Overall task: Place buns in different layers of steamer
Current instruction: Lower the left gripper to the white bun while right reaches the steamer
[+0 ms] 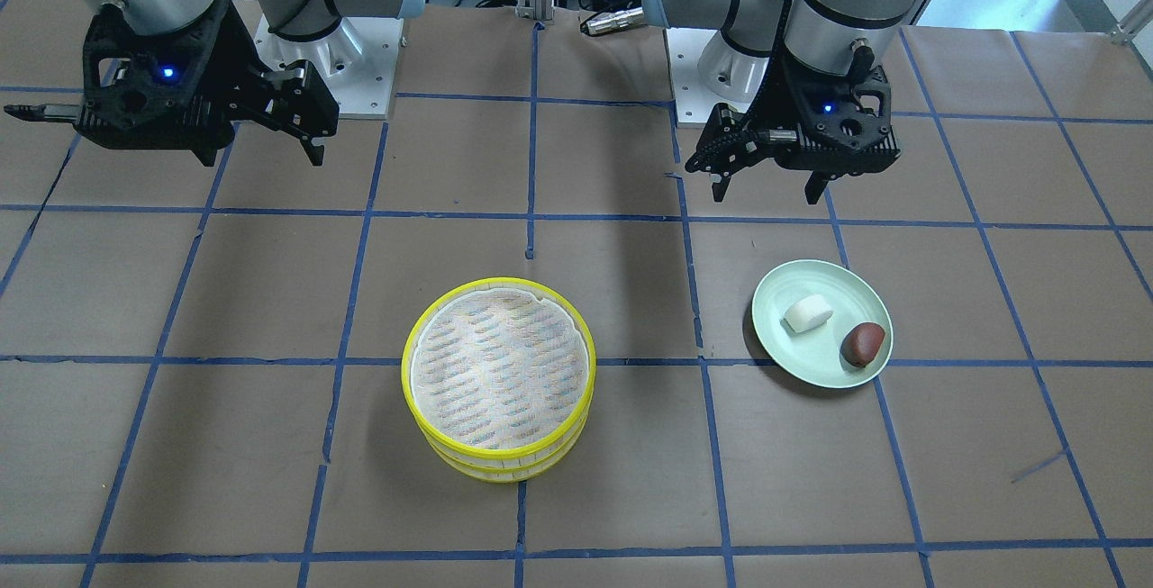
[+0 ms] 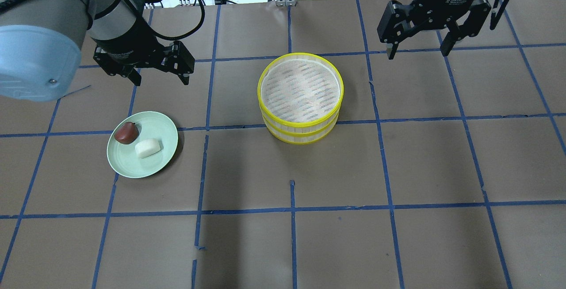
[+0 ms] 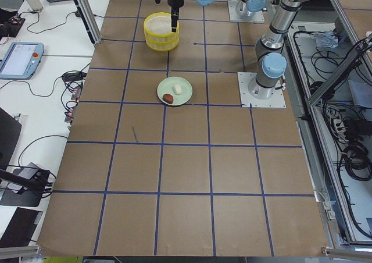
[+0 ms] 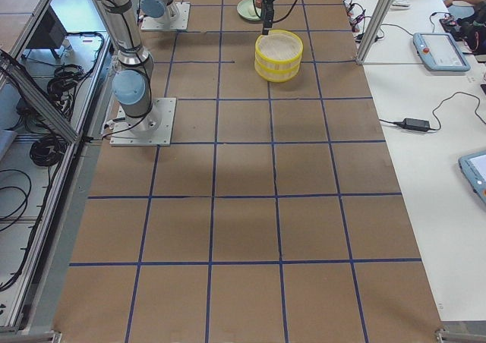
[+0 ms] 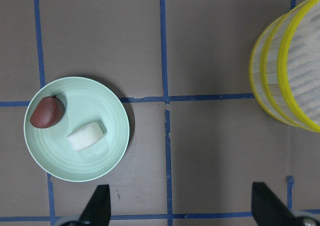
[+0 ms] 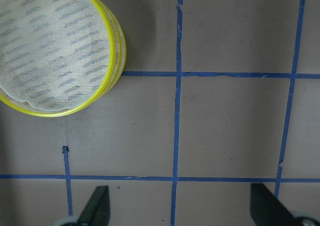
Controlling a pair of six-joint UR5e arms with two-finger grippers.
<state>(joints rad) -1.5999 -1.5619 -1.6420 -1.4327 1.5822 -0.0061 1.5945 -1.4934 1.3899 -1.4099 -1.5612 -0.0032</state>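
Because the two steamer layers are stacked near the middle of the bench (image 2: 398, 169), the lower layer (image 2: 300, 138) shows only its yellow-rimmed wall. Its liner is hidden beneath the upper layer (image 2: 300, 86), whose woven liner lies bare. The left wrist view cuts the stack off. Toward the bench's left end, well apart, a pale green plate (image 2: 132, 165) holds the white bun (image 2: 147, 148) and the reddish-brown bun (image 2: 126, 132), close but not touching. The left arm's fingers (image 2: 185, 65) and the right arm's fingers (image 2: 390, 43) hang spread apart and empty above the blue tape lines (image 2: 292, 209).
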